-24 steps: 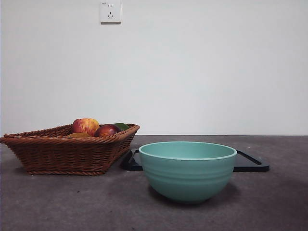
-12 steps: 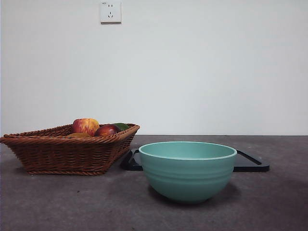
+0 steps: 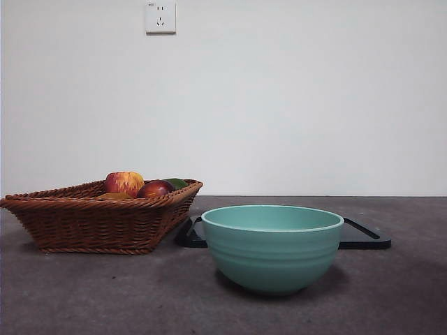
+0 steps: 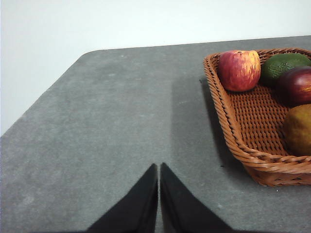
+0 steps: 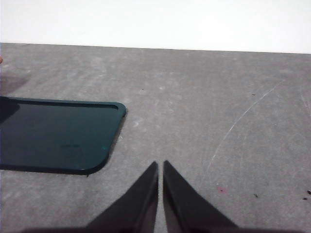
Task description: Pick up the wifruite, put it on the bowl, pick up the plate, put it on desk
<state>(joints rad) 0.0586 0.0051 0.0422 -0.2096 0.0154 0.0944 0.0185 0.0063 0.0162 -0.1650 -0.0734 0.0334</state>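
Neither arm is over the work. The left gripper point(image 4: 159, 167) hangs above bare desk point(image 4: 112, 121) with its jaws pressed together, holding nothing and touching nothing. The wicker basket point(image 4: 233, 131) sits at about two o'clock from its tips. The right gripper point(image 5: 160, 165) is the same: jaws closed tip to tip, empty, above the desk, with the dark plate point(image 5: 53, 133) at about ten o'clock from it.

From the front, the wifruite point(image 3: 114, 196) lies low in the basket point(image 3: 98, 220), mostly hidden by the rim; the left wrist view shows it against the basket's near wall point(image 4: 297, 128). With it are a red-yellow apple point(image 3: 124, 183), a dark red fruit point(image 3: 155, 188) and a green fruit point(image 3: 176, 183). The teal bowl point(image 3: 272, 248) stands empty just in front of the plate point(image 3: 363, 236), at four o'clock from the basket.
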